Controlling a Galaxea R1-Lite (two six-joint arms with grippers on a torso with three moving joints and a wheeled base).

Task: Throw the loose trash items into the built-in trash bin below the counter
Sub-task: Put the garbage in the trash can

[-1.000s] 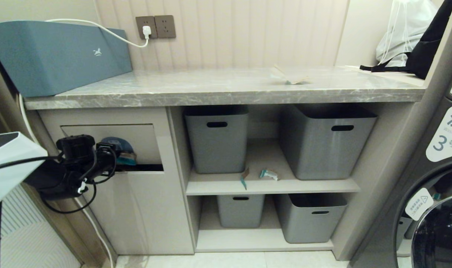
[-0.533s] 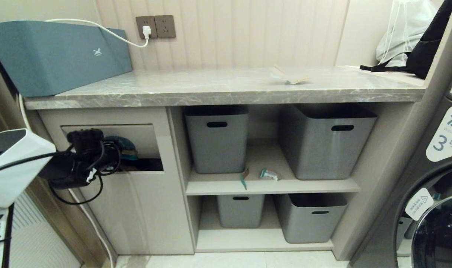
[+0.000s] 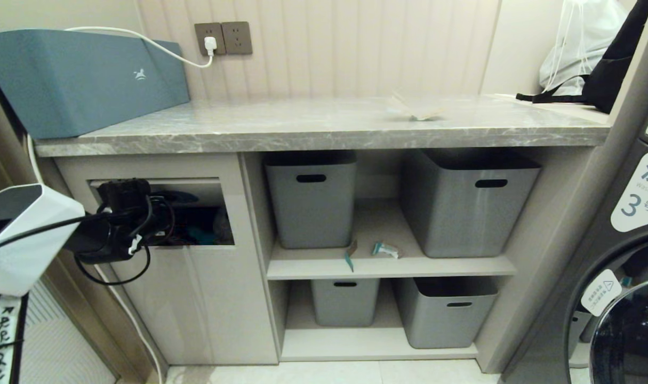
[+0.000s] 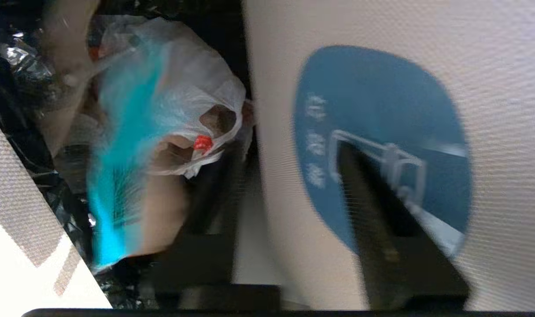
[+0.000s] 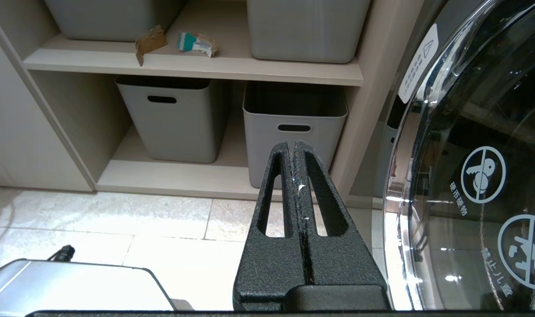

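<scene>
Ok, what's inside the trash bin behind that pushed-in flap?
Inside the trash bin: a white plastic bag, a blurred teal wrapper and black liner. The left gripper covers the rest.

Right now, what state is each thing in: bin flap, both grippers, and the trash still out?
bin flap: pushed in, open.
left gripper: at the bin opening.
teal wrapper: inside the bin, blurred.
right gripper: shut, empty, parked low.
brown scrap: on middle shelf.
crumpled wrapper: beside it.
counter scrap: on counter.

Left hand (image 3: 166,221) reaches forward; right hand (image 5: 296,152) closed.
</scene>
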